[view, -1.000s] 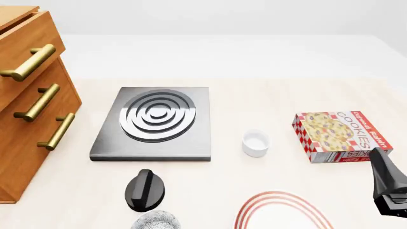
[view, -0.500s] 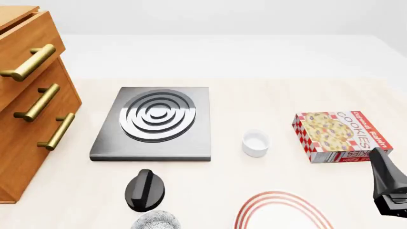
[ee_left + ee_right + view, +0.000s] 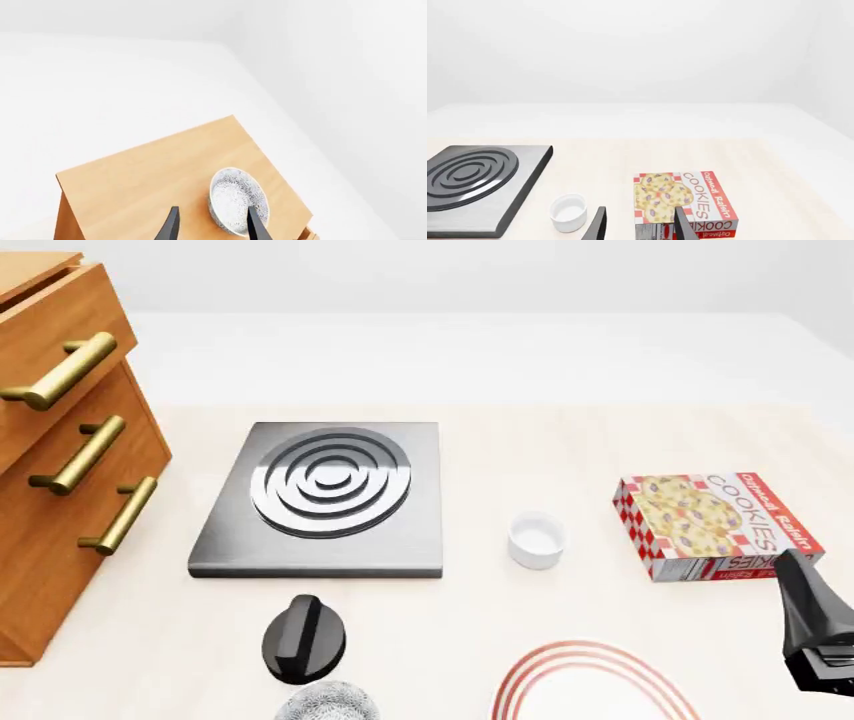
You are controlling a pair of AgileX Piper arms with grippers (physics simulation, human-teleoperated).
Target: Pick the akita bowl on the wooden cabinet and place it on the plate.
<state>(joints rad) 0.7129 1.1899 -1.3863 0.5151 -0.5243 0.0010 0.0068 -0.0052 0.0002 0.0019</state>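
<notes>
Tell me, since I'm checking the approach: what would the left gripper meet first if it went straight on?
Probably the speckled bowl on the cabinet top; its rim lies by one finger, though depth is unclear.

Front view: high, facing forward and down over the pale table (image 3: 601, 440).
Left wrist view: above the orange-brown wooden cabinet (image 3: 153, 175) top.
Right wrist view: high, facing forward and down.
Shared, front/right wrist: grey square stove plate (image 3: 320, 495), red-checked cookie box (image 3: 707, 525).
</notes>
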